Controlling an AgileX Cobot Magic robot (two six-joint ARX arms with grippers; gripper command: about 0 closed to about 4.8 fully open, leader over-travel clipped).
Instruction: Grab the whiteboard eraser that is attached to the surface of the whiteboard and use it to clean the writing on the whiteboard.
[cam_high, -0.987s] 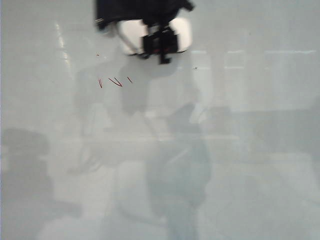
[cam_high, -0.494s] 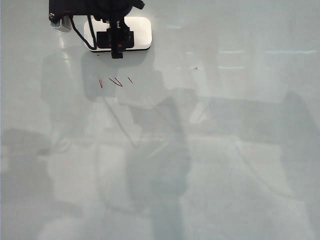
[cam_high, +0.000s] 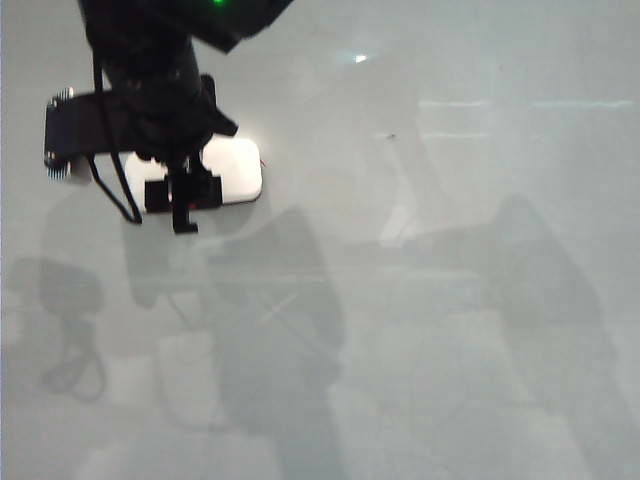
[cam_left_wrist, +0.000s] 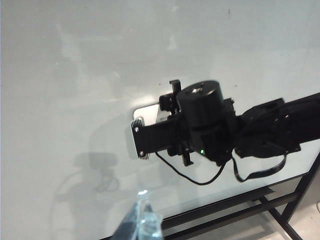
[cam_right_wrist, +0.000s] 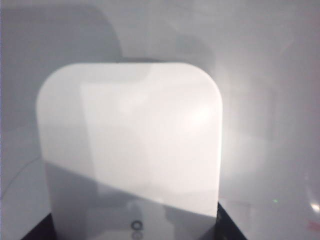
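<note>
The whiteboard (cam_high: 450, 300) is a glossy pale grey sheet that fills the exterior view. The whiteboard eraser (cam_high: 225, 170) is a white rounded block lying flat on the board at the left. My right gripper (cam_high: 184, 200) is shut on it, coming in under the black arm. In the right wrist view the eraser (cam_right_wrist: 130, 140) fills the frame, and the right gripper (cam_right_wrist: 135, 232) clamps its near end with dark fingers at both corners. The writing is hidden beneath the eraser and arm, apart from a faint reddish trace (cam_right_wrist: 311, 225). My left gripper (cam_left_wrist: 142, 222) hangs shut, well away from the eraser (cam_left_wrist: 149, 113).
A tiny dark speck (cam_high: 390, 136) sits on the board right of the eraser. The left wrist view shows the board's edge with a black metal frame (cam_left_wrist: 240, 200) below it. The right arm (cam_left_wrist: 200, 120) and its cable lie across the board there.
The right gripper, holding the eraser, has slid from the top of the exterior view down and to the left. It now covers the red strokes that showed before. The left arm has stayed still.
</note>
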